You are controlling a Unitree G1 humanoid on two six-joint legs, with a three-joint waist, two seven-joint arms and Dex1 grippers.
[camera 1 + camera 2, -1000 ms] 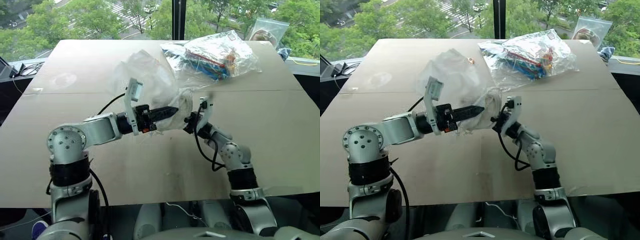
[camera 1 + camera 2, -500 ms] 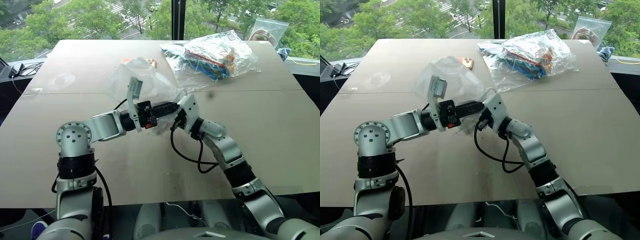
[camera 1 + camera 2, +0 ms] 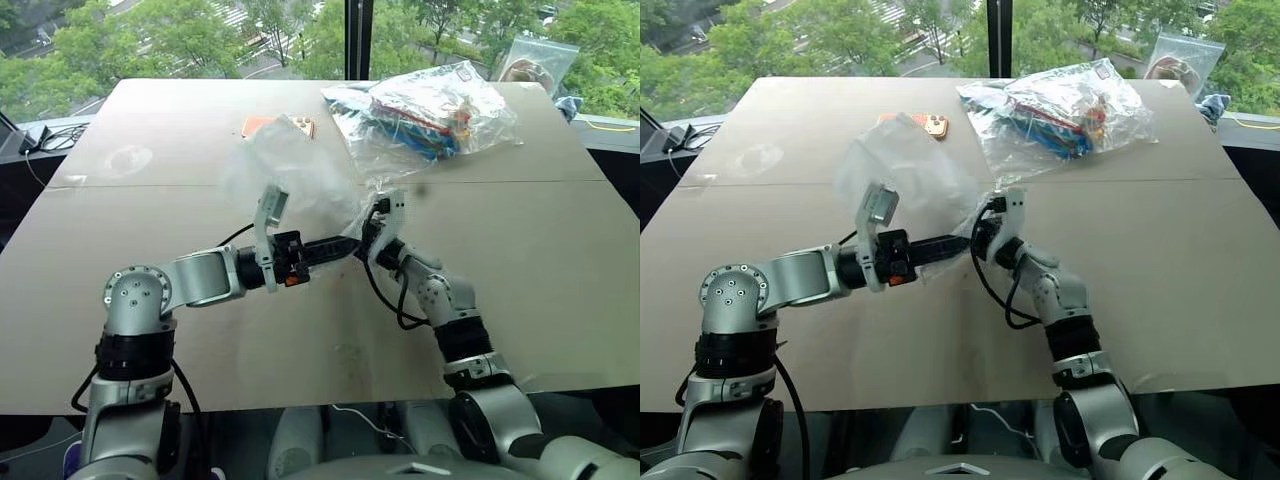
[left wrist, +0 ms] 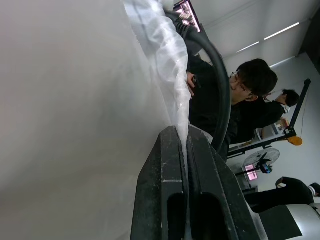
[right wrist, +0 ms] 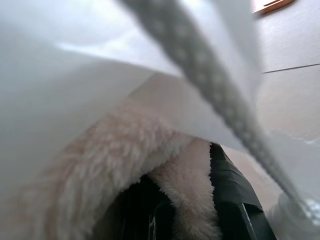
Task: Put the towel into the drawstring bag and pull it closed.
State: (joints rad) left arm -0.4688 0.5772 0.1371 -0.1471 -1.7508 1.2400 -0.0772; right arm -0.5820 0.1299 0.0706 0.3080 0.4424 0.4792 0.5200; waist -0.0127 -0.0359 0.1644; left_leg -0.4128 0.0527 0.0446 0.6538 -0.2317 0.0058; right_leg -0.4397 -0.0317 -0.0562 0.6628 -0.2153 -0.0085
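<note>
- The drawstring bag (image 3: 290, 175) hangs above the table (image 3: 560, 260), in the middle of it, its thin translucent cloth billowing up and away from both my grippers; I use the bag as my landmark.
- My left gripper (image 3: 345, 243) lies level at the bag's near lower edge, pointing across toward my right arm. Its black fingers (image 4: 165, 200) are pressed flat together with a fold of the bag's white cloth pinched between them.
- My right gripper (image 3: 985, 228) comes at the same edge from the other side, its tips meeting the left's, so both hands are at the mouth and neither is nearer.
- In the right wrist view the towel (image 5: 185, 200) sits clamped between my nearly closed right fingers, fluffy pile bulging past the tips, with bag cloth arching over and around it.
- So the towel is at the mouth, apparently just inside; deeper into the bag lies ahead of my right fingers.
- A white cord (image 5: 220, 95) crosses in front of the towel.
- My judgement: next I push further in, then let go.
</note>
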